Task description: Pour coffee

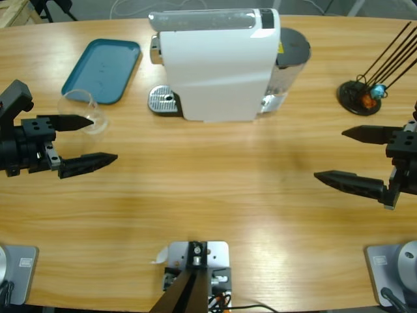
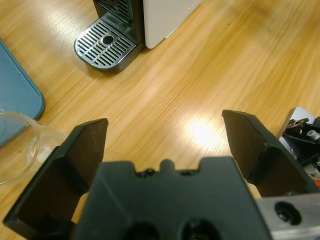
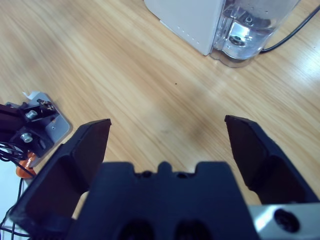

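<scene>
With both the left gripper (image 1: 88,140) and right gripper (image 1: 345,156) spread wide and empty above the worktop (image 1: 215,195), the approach step appears current: the empty-looking glass (image 1: 81,111), standing below the left fingers, must be grasped next.

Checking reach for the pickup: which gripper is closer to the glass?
The left gripper. Its upper jaw overlaps the clear glass beside the teal tray in the high view. The right gripper sits at the opposite end of the table, jaws open over bare wood.
</scene>
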### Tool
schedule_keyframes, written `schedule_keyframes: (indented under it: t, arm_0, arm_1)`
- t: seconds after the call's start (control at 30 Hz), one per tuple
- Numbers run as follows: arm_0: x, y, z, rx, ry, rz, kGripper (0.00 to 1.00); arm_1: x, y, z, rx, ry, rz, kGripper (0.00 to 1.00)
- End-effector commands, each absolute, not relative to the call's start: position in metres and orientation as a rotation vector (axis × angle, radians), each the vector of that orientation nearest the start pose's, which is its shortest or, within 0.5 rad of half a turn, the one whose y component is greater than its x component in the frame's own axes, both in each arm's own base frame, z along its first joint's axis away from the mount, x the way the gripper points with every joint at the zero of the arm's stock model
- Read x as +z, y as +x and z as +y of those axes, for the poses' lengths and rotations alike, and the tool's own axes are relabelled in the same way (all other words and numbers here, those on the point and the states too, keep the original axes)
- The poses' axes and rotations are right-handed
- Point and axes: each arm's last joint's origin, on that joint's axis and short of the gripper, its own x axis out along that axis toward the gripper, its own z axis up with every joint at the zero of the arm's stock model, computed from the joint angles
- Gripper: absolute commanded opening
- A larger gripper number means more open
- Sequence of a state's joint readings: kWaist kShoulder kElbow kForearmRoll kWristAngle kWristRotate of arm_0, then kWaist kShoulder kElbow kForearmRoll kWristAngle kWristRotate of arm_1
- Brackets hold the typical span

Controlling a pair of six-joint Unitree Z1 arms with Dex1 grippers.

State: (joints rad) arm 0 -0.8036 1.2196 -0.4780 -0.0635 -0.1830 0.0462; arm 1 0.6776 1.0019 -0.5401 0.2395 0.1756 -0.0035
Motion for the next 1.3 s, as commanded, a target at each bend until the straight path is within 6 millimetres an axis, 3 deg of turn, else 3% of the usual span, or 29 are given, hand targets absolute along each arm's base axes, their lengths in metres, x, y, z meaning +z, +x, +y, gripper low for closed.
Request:
schedule_keyframes:
  t: [0.03, 0.5, 1.03, 1.13, 1.3]
  arm_0:
    - [0.245, 0.109, -0.129, -0.982, 0.254, 0.682, 1.000]
    - [0.245, 0.109, -0.128, -0.974, 0.258, 0.677, 1.000]
    - [0.269, 0.103, -0.114, -0.866, 0.226, 0.542, 1.000]
    - [0.294, 0.108, -0.119, -0.856, 0.154, 0.516, 1.000]
    - [0.364, 0.139, -0.144, -0.832, 0.008, 0.541, 0.972]
  arm_1:
    - [0.271, 0.088, 0.084, 0.831, -0.196, 0.707, 1.000]
    - [0.270, 0.089, 0.084, 0.831, -0.197, 0.710, 1.000]
    - [0.270, 0.090, 0.085, 0.827, -0.199, 0.714, 1.000]
    - [0.269, 0.092, 0.086, 0.827, -0.201, 0.722, 1.000]
    - [0.269, 0.093, 0.088, 0.826, -0.203, 0.729, 1.000]
